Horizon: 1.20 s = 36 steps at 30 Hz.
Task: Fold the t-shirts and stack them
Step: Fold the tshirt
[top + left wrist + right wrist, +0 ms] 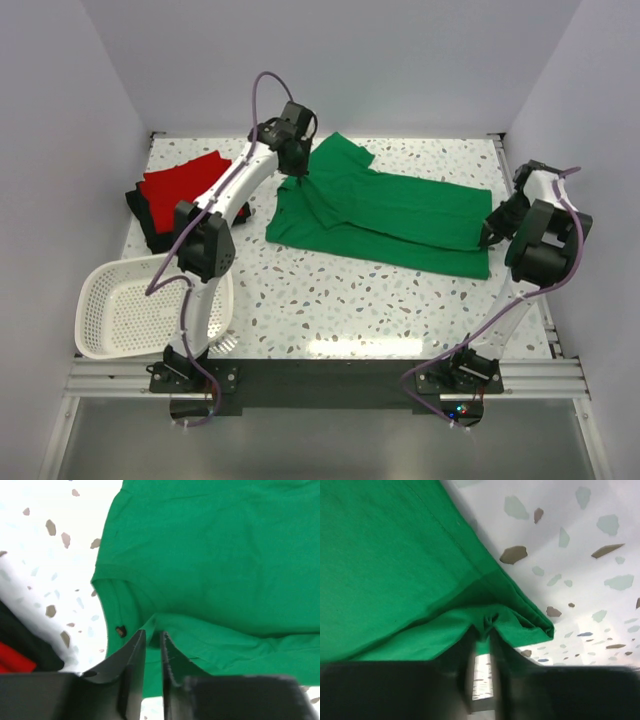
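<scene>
Nearest me in the overhead view is the white basket (100,345), hanging over the near left corner of the surface (330,300). Beyond it, at the left edge, the red shirt (185,180) lies folded on top of the black shirt (150,228). The green shirt (410,210) stretches across the middle and right, already doubled lengthwise. The left tool (297,178) pulls its far left end up into a small peak, and the right tool (490,232) sits at its right end. From the left wrist, the fingers (132,670) stand almost together with a fold of green cloth nipped at their tips just beside the collar (112,605), so I read that tool as clenched on the green shirt. From the right wrist, the cloth bunches into puckers between the dark fingers (507,655) near the doubled hem corner, so that tool is also grasping the green shirt. I judge the fabric light, limp and a bit stretchy. It should sag and drag between the two holds, and layers may slip apart. Pinching through every layer at seams or corners, with both ends kept level, looks safest for the next fold.
</scene>
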Each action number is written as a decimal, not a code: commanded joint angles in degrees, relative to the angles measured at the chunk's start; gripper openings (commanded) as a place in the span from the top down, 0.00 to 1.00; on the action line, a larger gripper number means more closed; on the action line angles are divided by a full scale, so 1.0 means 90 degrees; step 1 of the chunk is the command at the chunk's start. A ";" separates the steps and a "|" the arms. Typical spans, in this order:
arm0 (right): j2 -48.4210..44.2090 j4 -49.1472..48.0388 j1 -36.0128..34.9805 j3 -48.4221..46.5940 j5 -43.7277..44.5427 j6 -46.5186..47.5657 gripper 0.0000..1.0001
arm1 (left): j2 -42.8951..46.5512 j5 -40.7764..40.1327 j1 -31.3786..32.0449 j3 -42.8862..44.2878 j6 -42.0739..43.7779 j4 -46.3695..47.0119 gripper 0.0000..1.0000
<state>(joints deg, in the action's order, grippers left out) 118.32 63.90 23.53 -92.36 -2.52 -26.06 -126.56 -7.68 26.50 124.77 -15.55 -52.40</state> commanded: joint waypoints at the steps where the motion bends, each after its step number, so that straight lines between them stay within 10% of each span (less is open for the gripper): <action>1: 0.0027 0.0019 -0.0026 -0.0431 -0.0168 -0.0092 0.74 | -0.0224 0.0150 -0.0103 0.0317 -0.0156 0.0568 0.73; 7: -0.0294 -0.0244 -0.0017 -0.0754 -0.0676 -0.0092 0.40 | 0.0077 0.0512 -0.0191 -0.0084 -0.0596 0.1369 0.21; 21: -0.1779 -0.1006 0.0042 0.1852 -0.0423 0.0386 0.40 | 0.2216 0.0326 -0.0327 -0.4163 -0.0684 0.1984 0.29; 36: -0.1399 -0.1104 0.0237 0.2273 0.0407 0.0523 0.60 | 0.3212 0.0219 -0.0601 -0.5835 -0.0996 0.2219 0.40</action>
<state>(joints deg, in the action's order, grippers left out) 104.95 54.43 25.56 -71.68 -1.54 -22.15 -100.75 -4.80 22.09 74.02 -23.14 -34.96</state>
